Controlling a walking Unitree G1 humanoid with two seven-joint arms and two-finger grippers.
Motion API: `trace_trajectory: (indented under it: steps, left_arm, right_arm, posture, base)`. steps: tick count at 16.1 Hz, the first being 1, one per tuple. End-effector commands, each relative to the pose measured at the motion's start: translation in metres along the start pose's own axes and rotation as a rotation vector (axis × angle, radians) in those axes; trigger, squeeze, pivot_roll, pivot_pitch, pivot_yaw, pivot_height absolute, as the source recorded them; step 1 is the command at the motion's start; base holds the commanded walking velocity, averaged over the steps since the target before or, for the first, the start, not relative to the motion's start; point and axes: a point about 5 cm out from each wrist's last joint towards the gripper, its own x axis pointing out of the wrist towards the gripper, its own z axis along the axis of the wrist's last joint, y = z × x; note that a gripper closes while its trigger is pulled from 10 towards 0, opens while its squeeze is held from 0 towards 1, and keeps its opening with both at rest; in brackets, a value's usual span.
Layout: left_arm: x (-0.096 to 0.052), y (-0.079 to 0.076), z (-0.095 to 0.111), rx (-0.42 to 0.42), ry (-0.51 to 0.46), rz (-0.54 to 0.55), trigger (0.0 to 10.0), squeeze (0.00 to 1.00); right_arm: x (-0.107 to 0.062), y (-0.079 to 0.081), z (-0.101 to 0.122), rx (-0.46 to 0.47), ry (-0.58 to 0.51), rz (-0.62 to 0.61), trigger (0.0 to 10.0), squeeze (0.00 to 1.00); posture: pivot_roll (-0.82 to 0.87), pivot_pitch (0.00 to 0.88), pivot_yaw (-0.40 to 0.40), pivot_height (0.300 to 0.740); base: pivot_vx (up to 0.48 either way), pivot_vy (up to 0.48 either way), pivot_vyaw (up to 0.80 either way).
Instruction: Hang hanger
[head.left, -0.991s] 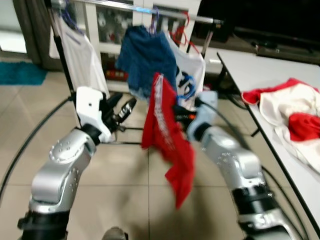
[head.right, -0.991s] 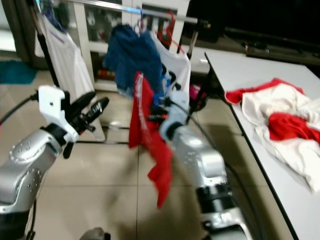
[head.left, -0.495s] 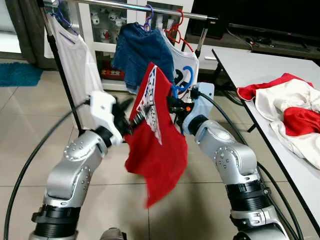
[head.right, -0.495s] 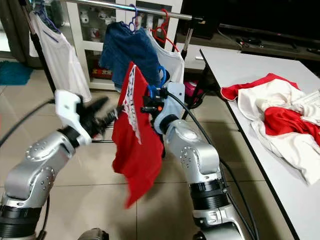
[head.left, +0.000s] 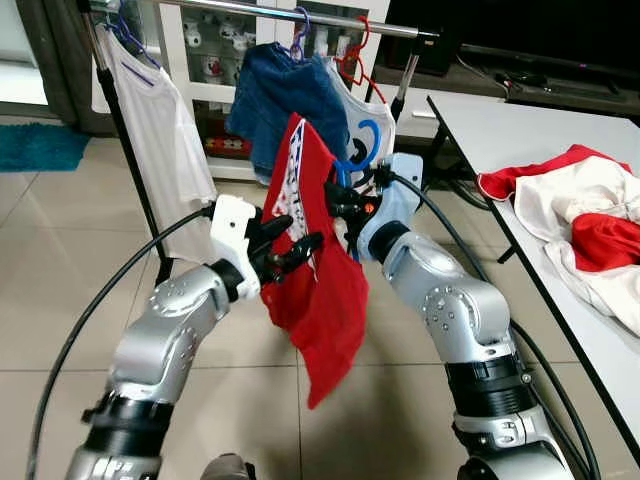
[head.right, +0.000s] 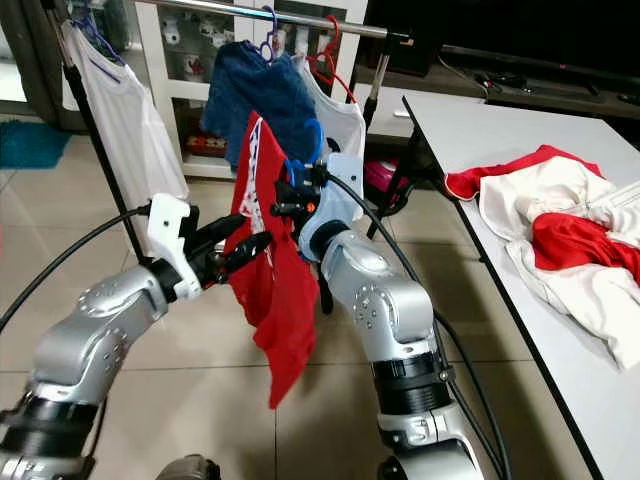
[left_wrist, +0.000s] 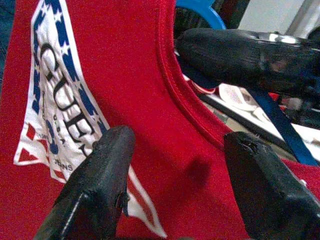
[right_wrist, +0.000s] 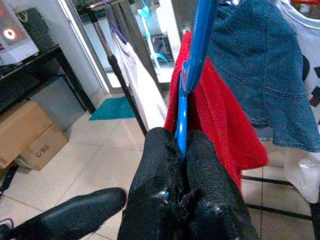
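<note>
The white shirt (head.left: 160, 130) hangs at the left end of the clothes rail (head.left: 250, 10), beside the rack's black upright. The rail itself runs across the top of the head views.

The left gripper (head.left: 290, 255) is raised in front of the robot. Its fingers (left_wrist: 100, 180) stand apart, both in front of the printed chest of the red shirt (head.left: 315, 290), with the cloth lying behind them. Half a second ago this gripper sat higher and further left, at the shirt's edge. It has since come down and inward, and the shirt hangs narrower and steadier than it did then.

The blue hanger (head.left: 365, 150), which carries the red shirt, is just right of the left gripper. Its hook stands upright below the rail and is not yet over it. The right gripper (head.left: 345, 210) is clamped on the hanger's stem, with both fingers pressed together around the blue plastic in the right wrist view. Compared with one second ago, the hanger is higher and closer to the rail.

Behind the hanger, a blue denim garment (head.left: 285, 100) and a white printed top (head.left: 375, 125) already hang on the rail. The free rail to the right of the denim looks the likeliest place for the hook.

To the right, a white table (head.left: 520, 140) holds a pile of red and white clothes (head.left: 585, 215).

The task appears to be in its lift stage, with hooking still to be done.
</note>
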Motion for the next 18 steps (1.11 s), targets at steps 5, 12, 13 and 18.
trace_trajectory:
  steps: [5,12,13,18]
  left_arm:
    - [0.016,-0.004,0.007,-0.068,-0.043,-0.092,10.0,0.0]
    - [0.024,0.007,0.005,-0.037,-0.011,-0.062,0.0,0.0]
    - [0.025,0.01,0.006,-0.016,-0.007,-0.051,0.0,0.0]
    - [0.027,0.01,0.007,0.0,-0.023,-0.051,0.0,0.0]
  right_arm:
    - [-0.002,0.008,0.015,-0.022,-0.058,0.024,10.0,0.0]
    - [-0.001,0.014,0.015,-0.027,-0.057,0.048,10.0,0.0]
    - [-0.001,0.014,0.015,-0.026,-0.057,0.046,10.0,0.0]
    - [0.0,0.011,0.015,-0.021,-0.06,0.03,10.0,0.0]
  posture:
    - [0.01,0.0,-0.095,0.74]
    - [0.01,0.0,-0.085,0.74]
    - [0.01,0.0,-0.083,0.74]
    - [0.02,0.0,-0.083,0.74]
  base:
    - [0.0,0.0,0.0]
    - [0.0,0.0,0.0]
    - [0.0,0.0,0.0]
    - [0.0,0.0,0.0]
